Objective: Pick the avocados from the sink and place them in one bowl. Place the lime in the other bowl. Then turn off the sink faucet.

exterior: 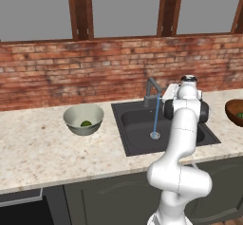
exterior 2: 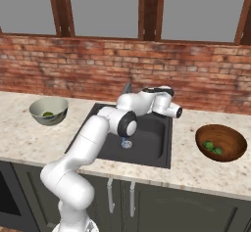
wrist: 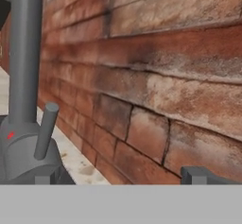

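Note:
Two dark green avocados (exterior 2: 212, 148) lie in the reddish-brown bowl (exterior 2: 230, 134) on the counter right of the sink (exterior 2: 158, 148). The lime (exterior: 86, 123) rests in the pale grey-green bowl (exterior: 71, 117) left of the sink. A thin stream of water (exterior: 156, 117) still falls from the sink faucet (exterior: 151, 92) onto the drain. My gripper (wrist: 123, 176) is open and empty, level with the faucet base and facing the brick wall. In the hand view the faucet's upright stem (wrist: 21, 53) and short lever (wrist: 46, 131) stand just past my left fingertip (wrist: 47, 178).
The brick wall (wrist: 165, 76) stands close behind the faucet. The arm reaches over the basin (exterior: 137, 124). Speckled counter (exterior: 38, 148) runs on both sides of the sink, and window frames rise above the wall.

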### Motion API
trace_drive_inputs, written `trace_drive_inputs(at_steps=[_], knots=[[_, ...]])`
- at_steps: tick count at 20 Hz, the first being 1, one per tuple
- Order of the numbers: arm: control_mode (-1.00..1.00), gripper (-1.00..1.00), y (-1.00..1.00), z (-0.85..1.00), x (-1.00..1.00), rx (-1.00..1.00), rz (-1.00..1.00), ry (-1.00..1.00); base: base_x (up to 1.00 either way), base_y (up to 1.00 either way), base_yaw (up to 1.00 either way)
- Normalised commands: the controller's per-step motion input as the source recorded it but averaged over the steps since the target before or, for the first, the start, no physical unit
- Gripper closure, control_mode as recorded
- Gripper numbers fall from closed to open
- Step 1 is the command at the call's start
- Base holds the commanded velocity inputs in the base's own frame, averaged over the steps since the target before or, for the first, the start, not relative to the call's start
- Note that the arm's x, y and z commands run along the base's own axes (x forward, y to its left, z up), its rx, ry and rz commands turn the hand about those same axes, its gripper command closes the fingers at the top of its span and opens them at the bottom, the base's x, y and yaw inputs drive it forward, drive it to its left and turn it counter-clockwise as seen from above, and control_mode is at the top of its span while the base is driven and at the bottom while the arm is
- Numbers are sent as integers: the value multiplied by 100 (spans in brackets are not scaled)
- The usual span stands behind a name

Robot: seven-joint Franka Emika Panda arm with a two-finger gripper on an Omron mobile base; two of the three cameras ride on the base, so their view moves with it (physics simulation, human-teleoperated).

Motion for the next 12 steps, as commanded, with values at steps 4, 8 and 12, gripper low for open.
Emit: trace_drive_inputs(at_steps=[4, 8, 12], knots=[[-100, -100, 1, 0, 7, 0, 0, 0, 0, 0, 0], [-100, -100, 0, 0, 10, 1, 0, 0, 0, 0, 0], [-100, -100, 0, 15, 9, 1, 0, 0, 0, 0, 0]])
